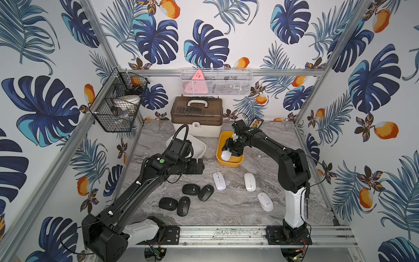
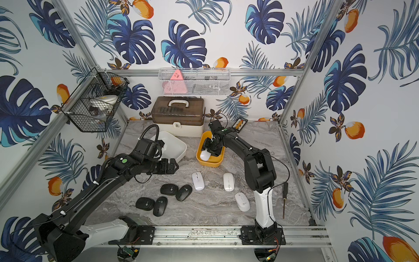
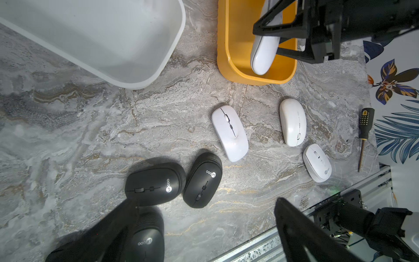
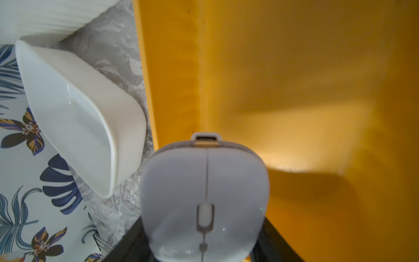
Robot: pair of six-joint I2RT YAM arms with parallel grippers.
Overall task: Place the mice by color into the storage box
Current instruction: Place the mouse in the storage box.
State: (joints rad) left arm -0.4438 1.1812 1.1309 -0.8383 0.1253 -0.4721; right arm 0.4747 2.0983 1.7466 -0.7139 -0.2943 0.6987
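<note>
Black mice [image 1: 190, 189] four, white mice [image 1: 219, 180] four

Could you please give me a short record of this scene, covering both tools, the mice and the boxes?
left tool: open, empty, above the table near the black mice
right tool: shut on white mouse, lowered into the yellow box
mouse touching box floor: cannot tell
white box: no mouse visible inside
black mice: four, all on the table
loose white mice: three, on the table
</note>
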